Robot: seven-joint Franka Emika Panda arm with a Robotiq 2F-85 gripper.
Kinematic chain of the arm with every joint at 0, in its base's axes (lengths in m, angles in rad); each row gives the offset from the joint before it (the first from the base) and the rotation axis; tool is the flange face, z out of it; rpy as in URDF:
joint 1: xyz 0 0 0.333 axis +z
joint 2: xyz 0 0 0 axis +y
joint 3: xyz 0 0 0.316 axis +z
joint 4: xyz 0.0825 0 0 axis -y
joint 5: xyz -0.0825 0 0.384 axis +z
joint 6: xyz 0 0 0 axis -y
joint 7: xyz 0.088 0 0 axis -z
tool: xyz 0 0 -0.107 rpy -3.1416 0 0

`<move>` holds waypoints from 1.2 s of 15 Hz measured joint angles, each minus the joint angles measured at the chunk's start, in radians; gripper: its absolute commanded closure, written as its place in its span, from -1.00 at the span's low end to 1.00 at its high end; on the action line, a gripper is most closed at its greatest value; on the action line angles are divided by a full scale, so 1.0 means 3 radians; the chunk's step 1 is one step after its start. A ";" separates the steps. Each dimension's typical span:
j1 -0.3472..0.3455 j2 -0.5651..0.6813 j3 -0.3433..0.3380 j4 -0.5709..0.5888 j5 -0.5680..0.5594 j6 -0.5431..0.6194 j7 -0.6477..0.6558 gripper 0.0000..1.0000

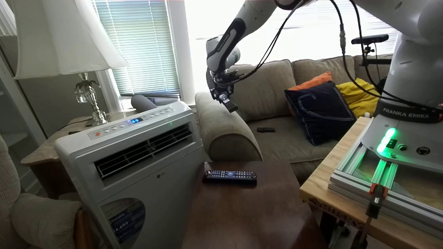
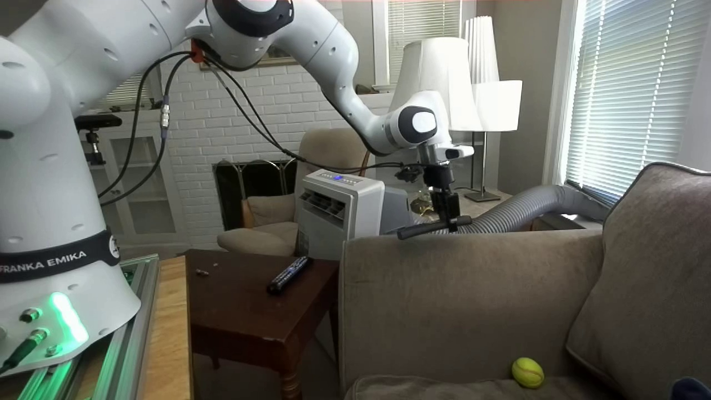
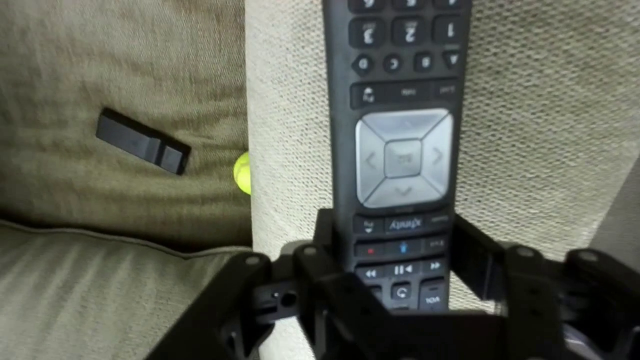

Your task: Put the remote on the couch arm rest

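- The remote is being held up by the gripper, with the jaws drawn in tight against its two long edges.
- Its button face is turned toward the wrist camera, so the silver direction pad and number keys can be made out, just upside down.
- As for where it is: the remote is positioned over the couch arm rest, and in the wrist view it's backed by that woven fabric on both sides.
- In both exterior views it's seen tilted, one end lower than the other. The low end is overlapped with the arm rest's outline from those angles though, so whether the fabric is touched can't really be told.
- Over on the seat cushion, a small black block can be spotted, well apart from the gripper.
- A tennis ball can be found near the inner side of the arm rest, partly hidden by it in the wrist view.
- A second remote, with pale bluish buttons, can be seen lying on the dark wooden table.
- A white air conditioner is placed near that table and the arm rest.
- Against the sofa back, a navy pillow is propped, with an orange pillow and a yellow pillow bunched in behind.
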 measured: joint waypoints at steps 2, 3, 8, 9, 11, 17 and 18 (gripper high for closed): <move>0.0057 0.0039 -0.0050 0.0063 0.0000 -0.0192 0.0364 0.39; 0.0075 0.0062 -0.0054 0.0107 0.0000 -0.0301 0.0545 0.39; 0.0117 0.0234 -0.0003 0.0471 0.0005 -0.0984 0.1431 0.39; 0.0111 0.0275 0.0028 0.0552 0.0006 -0.1108 0.1553 0.39; 0.0105 0.0364 0.0082 0.0701 0.0006 -0.1267 0.1710 0.39; 0.0035 0.0647 0.0224 0.1115 -0.0001 -0.1348 0.1571 0.39; 0.0010 0.0691 0.0247 0.1177 -0.0001 -0.1347 0.1482 0.39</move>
